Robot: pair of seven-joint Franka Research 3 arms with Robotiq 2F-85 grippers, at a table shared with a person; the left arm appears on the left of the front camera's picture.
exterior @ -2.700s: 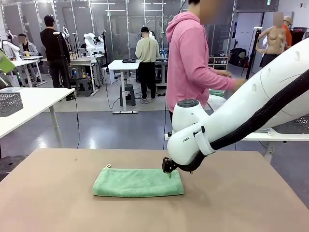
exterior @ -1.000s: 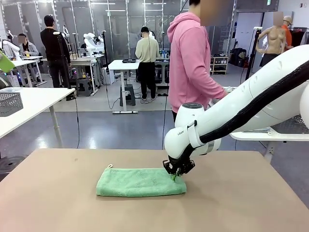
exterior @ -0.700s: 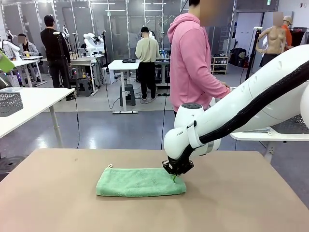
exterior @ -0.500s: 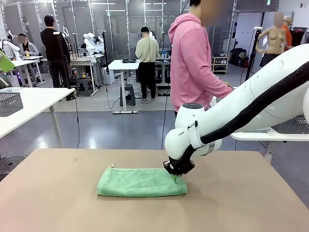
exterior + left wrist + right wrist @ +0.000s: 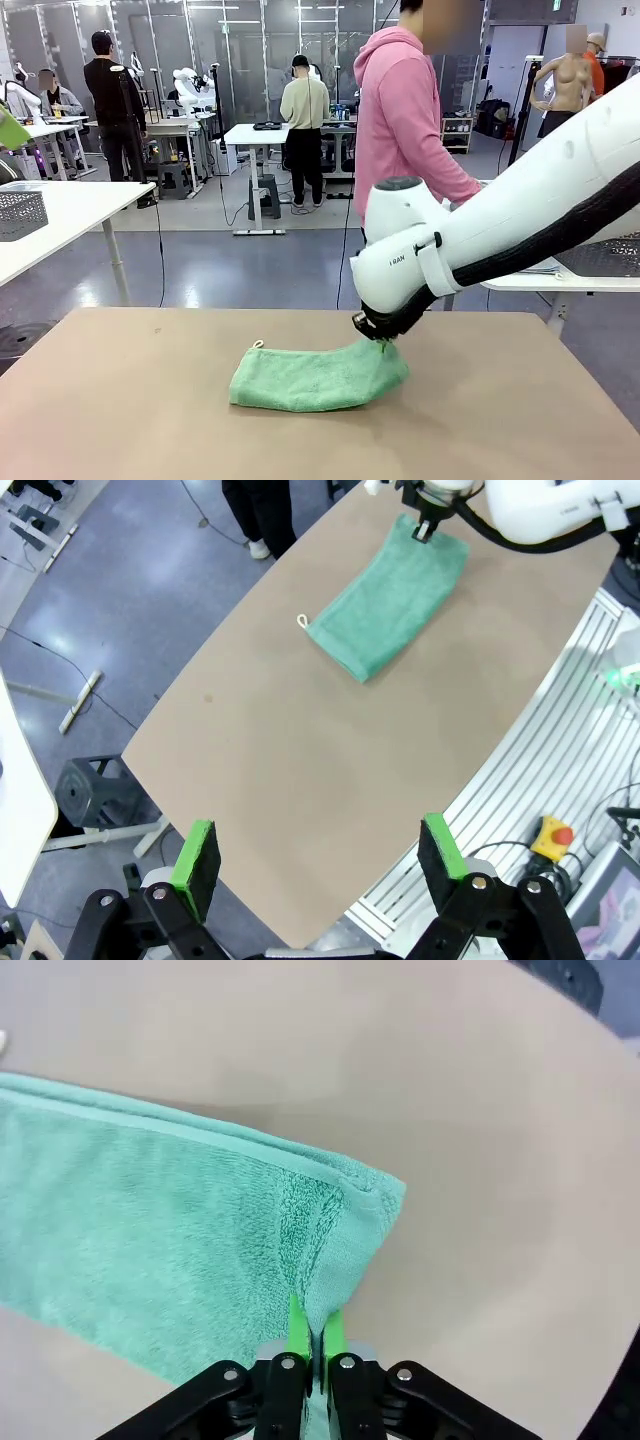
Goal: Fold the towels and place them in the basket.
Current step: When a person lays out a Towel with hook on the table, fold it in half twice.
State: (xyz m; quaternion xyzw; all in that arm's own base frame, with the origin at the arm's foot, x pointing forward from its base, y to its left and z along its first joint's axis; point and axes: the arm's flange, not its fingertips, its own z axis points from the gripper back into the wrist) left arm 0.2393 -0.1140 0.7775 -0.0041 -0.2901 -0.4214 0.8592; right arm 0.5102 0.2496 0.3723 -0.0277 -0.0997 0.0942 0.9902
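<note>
Towel (image 5: 318, 376) first: from the front I see it folded into a long green strip on the table (image 5: 120, 400), in the far half and a little right of centre, its long side running along the far edge. Its right end peaks up off the surface, where the right gripper (image 5: 382, 340) has it pinched near its middle. The cord loop (image 5: 257, 345) sits at the towel's far left corner. A person (image 5: 400, 120) in a pink hoodie stands beyond the far edge. Through the left wrist camera, the left gripper (image 5: 318, 855) hangs high over the table (image 5: 300, 780), its fingers (image 5: 197, 855) spread wide with nothing between them. Far below lies the towel (image 5: 385, 605), with the right gripper (image 5: 427, 530) on the end opposite the loop (image 5: 301, 621). Through the right wrist camera, the right gripper (image 5: 315, 1345) has its green pads (image 5: 296, 1325) pressed together on a thin fold partway along the towel's (image 5: 150, 1230) right end, while the rest lies on the table (image 5: 480, 1160).
</note>
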